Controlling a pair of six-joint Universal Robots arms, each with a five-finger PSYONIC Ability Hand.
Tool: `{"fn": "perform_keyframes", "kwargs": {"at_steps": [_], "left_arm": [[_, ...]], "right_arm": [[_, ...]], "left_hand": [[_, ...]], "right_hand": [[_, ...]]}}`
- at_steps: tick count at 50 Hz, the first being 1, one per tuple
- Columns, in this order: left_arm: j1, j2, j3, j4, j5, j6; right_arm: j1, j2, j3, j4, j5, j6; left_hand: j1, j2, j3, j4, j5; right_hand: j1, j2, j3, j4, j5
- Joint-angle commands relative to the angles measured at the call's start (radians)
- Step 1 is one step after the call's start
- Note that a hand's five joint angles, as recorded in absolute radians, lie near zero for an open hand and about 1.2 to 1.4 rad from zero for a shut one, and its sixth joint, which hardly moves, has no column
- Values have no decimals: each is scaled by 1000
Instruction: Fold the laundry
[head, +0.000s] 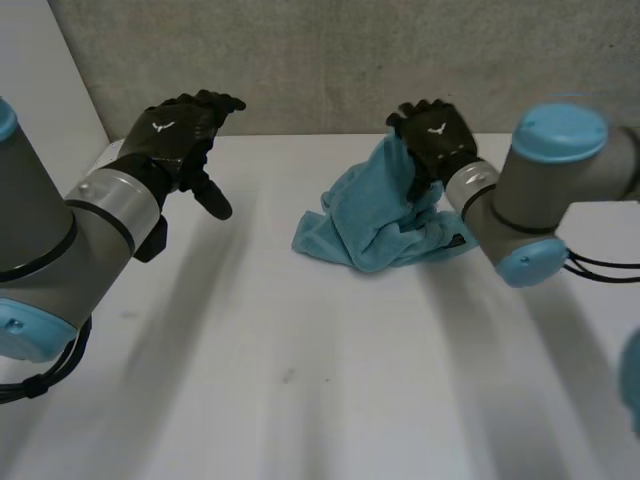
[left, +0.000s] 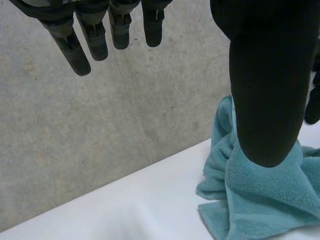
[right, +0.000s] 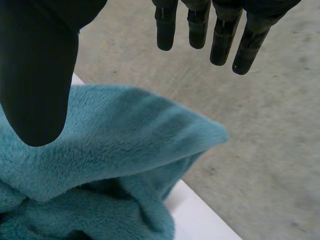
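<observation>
Now a heaped towel (head: 375, 225) lies on white table (head: 300, 400) near grey wall (head: 300, 60).

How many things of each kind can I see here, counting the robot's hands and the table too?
Towels: 1, the teal towel, crumpled
Robot hands: 2, the left hand and the right hand, both black
Tables: 1, the white table
Total: 4

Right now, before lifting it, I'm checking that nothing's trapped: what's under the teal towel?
The white table shows all around the crumpled teal towel. Whatever lies beneath its folds is covered, and the right hand over its far side hides part of it too.
</observation>
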Motion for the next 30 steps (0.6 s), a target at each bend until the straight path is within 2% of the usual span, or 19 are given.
{"fn": "perform_keyframes", "kwargs": {"at_steps": [1,4,5,6,7,9,13,14,18,20,23,25,30], "left_arm": [[0,-23,-2,3,-11,3],[0,-30,-2,3,-11,3],[0,-32,-2,3,-13,3],[0,-32,-2,3,-13,3],[0,-34,-2,3,-13,3],[0,-35,-2,3,-13,3],[-1,-56,-2,13,-11,-2],[-1,-57,-2,13,-11,-2],[-14,-107,6,82,-13,-7],[-23,-133,12,111,-13,-8],[-47,-190,30,162,-13,-11],[-61,-219,43,177,-13,-17],[-104,-305,86,185,-7,-68]], "right_arm": [[9,228,-230,8,-41,-43],[10,259,-261,8,-39,-68],[10,279,-281,8,-38,-89],[10,288,-291,6,-36,-108],[10,288,-291,6,-36,-108],[10,273,-295,-3,-27,-126],[8,199,-294,-3,17,-125],[10,145,-282,-2,43,-117],[13,46,-217,1,65,-97],[22,-55,-103,0,62,-68],[29,-115,-42,0,60,-62],[54,-220,74,-2,59,-57],[91,-359,226,-2,59,-56]], "left_hand": [[3,17,14,13,-19],[3,17,14,13,-19],[3,17,14,13,-19],[3,17,14,13,-19],[3,17,14,13,-19],[3,17,14,13,-19],[0,14,11,10,-22],[0,14,11,10,-22],[0,14,11,10,-22],[3,17,14,13,-19],[6,20,16,16,-16],[6,20,17,16,-16],[0,14,11,10,-22]], "right_hand": [[-33,-47,-42,-59,-71],[36,22,27,10,-2],[271,257,263,245,234],[611,597,602,585,573],[614,600,606,588,576],[1186,1172,1177,1160,1148],[1189,1175,1180,1163,1151],[1189,1175,1180,1163,1151],[1189,1175,1180,1163,1151],[1189,1175,1180,1163,1151],[1189,1175,1180,1163,1151],[1189,1175,1180,1163,1151],[1189,1175,1180,1163,1151]]}}
